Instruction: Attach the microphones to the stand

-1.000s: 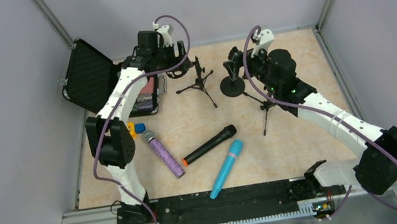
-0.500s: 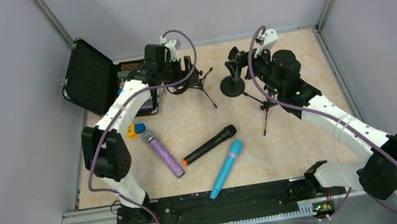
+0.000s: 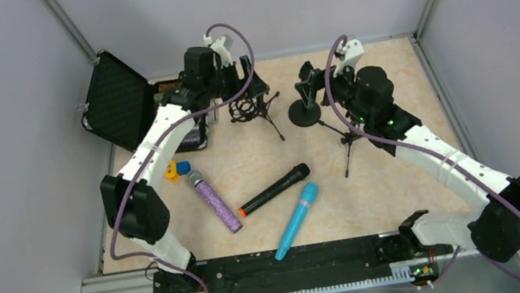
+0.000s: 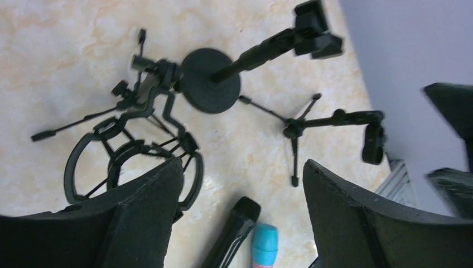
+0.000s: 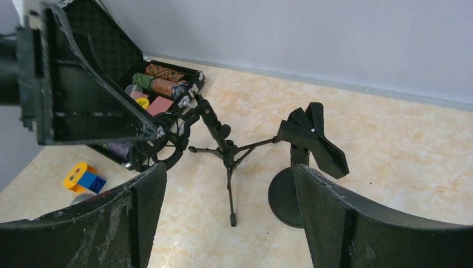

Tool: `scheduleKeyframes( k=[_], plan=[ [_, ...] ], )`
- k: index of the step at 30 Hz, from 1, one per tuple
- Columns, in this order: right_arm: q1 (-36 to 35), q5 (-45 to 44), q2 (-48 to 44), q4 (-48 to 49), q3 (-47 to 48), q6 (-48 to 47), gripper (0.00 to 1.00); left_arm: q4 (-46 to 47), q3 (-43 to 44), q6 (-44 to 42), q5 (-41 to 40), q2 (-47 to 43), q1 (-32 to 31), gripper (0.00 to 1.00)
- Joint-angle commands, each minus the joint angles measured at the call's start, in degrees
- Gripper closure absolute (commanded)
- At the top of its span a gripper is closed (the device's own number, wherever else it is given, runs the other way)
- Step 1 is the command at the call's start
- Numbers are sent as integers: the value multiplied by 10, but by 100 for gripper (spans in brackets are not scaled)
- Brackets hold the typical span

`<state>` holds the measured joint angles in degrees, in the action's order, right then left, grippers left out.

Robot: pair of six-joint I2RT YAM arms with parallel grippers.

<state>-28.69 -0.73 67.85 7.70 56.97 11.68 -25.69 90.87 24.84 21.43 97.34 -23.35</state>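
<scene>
Three handheld microphones lie on the cream marbled bench [image 3: 393,72], in the lower middle of the overhead picture, apart from every stand: a glittery purple stick microphone with a silver mesh head [image 3: 215,201], a matte black stick microphone with an orange end [image 3: 274,189] and an all light blue stick microphone [image 3: 296,221]. The black and blue ones lie at an angle to each other, their heads close together.

There are also three black stands, in the upper middle: a small tripod carrying a ring-shaped cradle [image 3: 254,107], a round-based stand with a clip on top [image 3: 305,107], and a thin tripod with a clip arm [image 3: 347,143]. None holds a microphone.

The left end effector [image 4: 242,164] hovers over the ring cradle with its jaws wide apart and nothing between them; whether one finger touches the ring cannot be told. The right end effector [image 5: 228,167] is likewise spread wide and empty, near the round-based stand.

Only the overhead picture takes in all three microphones and two little yellow and blue blocks [image 3: 176,169]. The left wrist picture shows only the heads of the black and blue ones at its bottom edge. The right wrist picture looks into an open black case [image 5: 95,84] at upper left, holding what may be coloured chip stacks.
</scene>
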Motion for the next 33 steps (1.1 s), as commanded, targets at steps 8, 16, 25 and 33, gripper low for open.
scheduleKeyframes(
  k=[8,16,25,33],
  plan=[
    [1,11,-13,-11,15,-6,16,94,37,79,107,-5,8,15],
    [1,54,8,-32,38,-2,14,147,-10,127,144,-30,76,14],
    [1,63,10,-26,23,13,12,136,-84,126,123,-25,134,14],
    [1,73,16,-29,22,23,12,134,-100,134,134,7,131,16]
  ],
)
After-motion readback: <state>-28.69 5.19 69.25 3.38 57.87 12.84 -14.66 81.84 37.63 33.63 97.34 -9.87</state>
